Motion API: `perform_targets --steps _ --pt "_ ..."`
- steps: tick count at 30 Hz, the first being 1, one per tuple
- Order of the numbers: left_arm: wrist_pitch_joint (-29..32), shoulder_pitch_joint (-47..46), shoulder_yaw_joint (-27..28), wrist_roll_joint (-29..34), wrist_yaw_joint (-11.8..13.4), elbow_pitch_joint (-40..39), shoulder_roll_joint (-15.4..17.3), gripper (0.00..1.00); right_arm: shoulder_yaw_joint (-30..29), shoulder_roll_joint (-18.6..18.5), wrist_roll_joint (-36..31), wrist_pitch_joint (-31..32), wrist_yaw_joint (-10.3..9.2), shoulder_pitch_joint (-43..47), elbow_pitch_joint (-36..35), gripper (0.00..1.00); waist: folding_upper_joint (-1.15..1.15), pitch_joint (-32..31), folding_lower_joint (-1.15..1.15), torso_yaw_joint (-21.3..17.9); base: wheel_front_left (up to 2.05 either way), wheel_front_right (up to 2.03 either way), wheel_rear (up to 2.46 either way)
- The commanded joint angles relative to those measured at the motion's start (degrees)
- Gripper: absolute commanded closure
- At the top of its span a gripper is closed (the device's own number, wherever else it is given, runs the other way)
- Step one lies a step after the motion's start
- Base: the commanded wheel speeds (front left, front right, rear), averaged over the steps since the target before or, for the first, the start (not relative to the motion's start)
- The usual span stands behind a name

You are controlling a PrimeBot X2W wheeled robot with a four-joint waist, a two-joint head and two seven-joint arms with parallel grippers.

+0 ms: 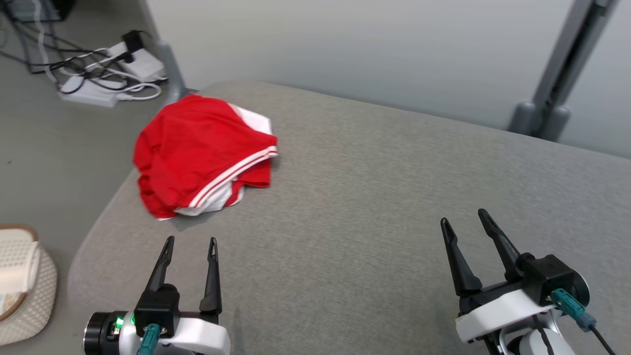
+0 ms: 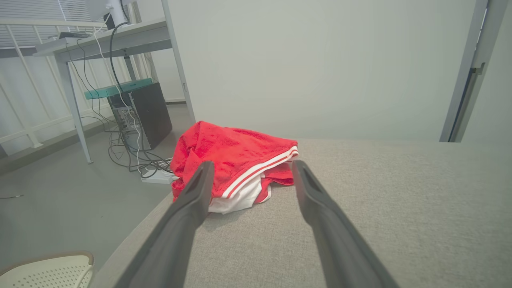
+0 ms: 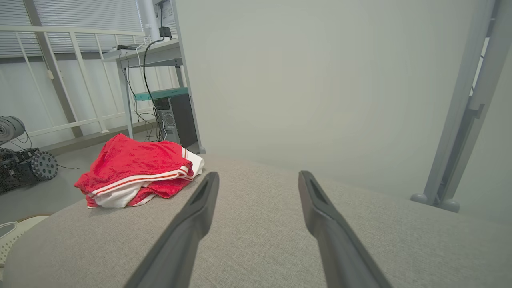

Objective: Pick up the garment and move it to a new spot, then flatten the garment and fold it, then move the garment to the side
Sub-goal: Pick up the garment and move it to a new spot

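A crumpled red garment (image 1: 197,153) with white stripes and white lining lies bunched at the far left edge of the grey padded table (image 1: 374,207). It also appears in the left wrist view (image 2: 232,160) and the right wrist view (image 3: 132,168). My left gripper (image 1: 191,244) hovers open just short of the garment, empty, fingers pointing at it. Over the table's near right side my right gripper (image 1: 462,218) stands open and empty, far from the garment.
A perforated cream basket (image 1: 22,281) sits on the floor at the lower left. Power strips and cables (image 1: 108,74) lie on the floor beyond the table's left corner. A grey post (image 1: 557,74) rises behind the table at the right. A desk with a computer tower (image 2: 140,112) stands further left.
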Motion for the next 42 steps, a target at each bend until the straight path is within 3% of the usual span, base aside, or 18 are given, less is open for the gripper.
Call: perform_targets --steps 1,6,18,42 --pt "-0.2 0.6 0.4 0.2 -0.2 -0.3 0.3 0.0 0.2 -0.4 0.4 -0.1 -0.02 0.3 -0.1 0.0 0.0 -0.6 0.0 3.3 0.0 0.0 0.0" --pt "-0.2 1.5 1.9 0.3 0.3 -1.4 0.3 0.0 2.6 -0.4 0.8 -0.1 -0.02 -0.8 0.3 0.0 0.0 -0.2 0.0 5.6 0.0 0.0 0.0" --pt "-0.2 3.7 4.4 -0.3 1.7 -4.2 0.1 0.0 7.5 -0.4 2.4 -0.1 -0.02 -4.5 2.8 0.0 0.0 0.3 0.0 6.6 0.0 0.0 0.0" --pt "-0.2 3.4 4.7 0.4 0.3 -3.4 0.0 0.0 6.4 -0.4 3.1 -0.1 -0.02 -2.7 2.8 0.0 0.0 -0.9 0.0 6.0 0.0 0.0 0.0"
